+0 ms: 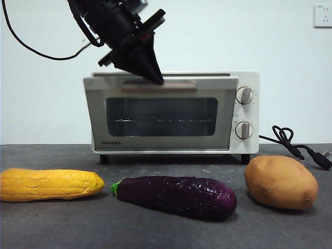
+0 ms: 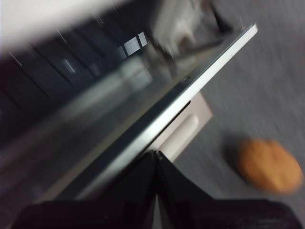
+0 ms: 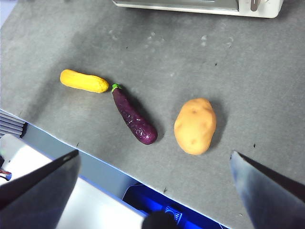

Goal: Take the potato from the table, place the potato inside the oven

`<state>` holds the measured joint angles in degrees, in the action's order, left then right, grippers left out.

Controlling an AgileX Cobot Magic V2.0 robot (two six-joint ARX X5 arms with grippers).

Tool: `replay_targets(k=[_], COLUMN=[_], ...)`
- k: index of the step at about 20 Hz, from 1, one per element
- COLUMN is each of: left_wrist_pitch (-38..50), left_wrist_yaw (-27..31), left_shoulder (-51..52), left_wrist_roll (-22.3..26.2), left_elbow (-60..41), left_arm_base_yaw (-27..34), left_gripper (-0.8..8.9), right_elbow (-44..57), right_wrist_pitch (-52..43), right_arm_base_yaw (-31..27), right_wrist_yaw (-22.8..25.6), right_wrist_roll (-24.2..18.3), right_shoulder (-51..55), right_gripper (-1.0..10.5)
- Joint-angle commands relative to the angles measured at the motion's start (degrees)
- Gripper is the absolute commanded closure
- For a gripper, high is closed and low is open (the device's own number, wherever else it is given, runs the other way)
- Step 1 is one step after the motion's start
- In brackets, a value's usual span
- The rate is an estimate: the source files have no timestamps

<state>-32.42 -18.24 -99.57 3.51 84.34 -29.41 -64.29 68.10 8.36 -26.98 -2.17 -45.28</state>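
Observation:
The orange-brown potato [image 1: 281, 181] lies on the dark grey table [image 1: 52, 228] at the front right, with nothing touching it. Behind it stands the cream-white oven [image 1: 171, 111]. My left gripper [image 1: 157, 79] comes down from the upper left, its jaws shut together. Its tip rests against the top of the beige door handle [image 1: 171, 87]. The blurred left wrist view shows the door's edge, the handle [image 2: 178, 136] and the potato [image 2: 269, 164] beyond. My right gripper [image 3: 155, 153] hangs open high over the table's front edge, with the potato [image 3: 195, 125] below it.
A yellow corn cob [image 1: 49, 184] lies at the front left and a purple eggplant [image 1: 176, 196] in the middle, left of the potato. The oven's black cord [image 1: 290, 142] trails on the table to the right. A wall socket [image 1: 322, 15] is at the upper right.

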Motion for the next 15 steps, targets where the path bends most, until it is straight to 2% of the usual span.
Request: replay_targets(k=[1,11,15], left_wrist_pitch=[-5.0,-14.9,-15.1], left_wrist_yaw=[0.7,0.0,0.0], left_shoulder=[-2.6,-2.6,-1.3], left_wrist_roll=[0.9,0.8,0.8], left_elbow=[-1.8,-1.8,-1.8], left_arm_base_yaw=[-0.4,-1.7,-1.7], left_gripper=[8.21,8.21,8.21], right_elbow=[-0.1,-0.1,-0.1], right_wrist_pitch=[-0.3,-0.3,-0.3], right_arm_base_yaw=[0.1,0.1,0.1], right_wrist_yaw=[0.1,0.1,0.1], right_wrist_roll=[0.2,0.2,0.3], right_shoulder=[-0.2,-0.5,-1.3], right_gripper=[3.5,3.5,3.5])
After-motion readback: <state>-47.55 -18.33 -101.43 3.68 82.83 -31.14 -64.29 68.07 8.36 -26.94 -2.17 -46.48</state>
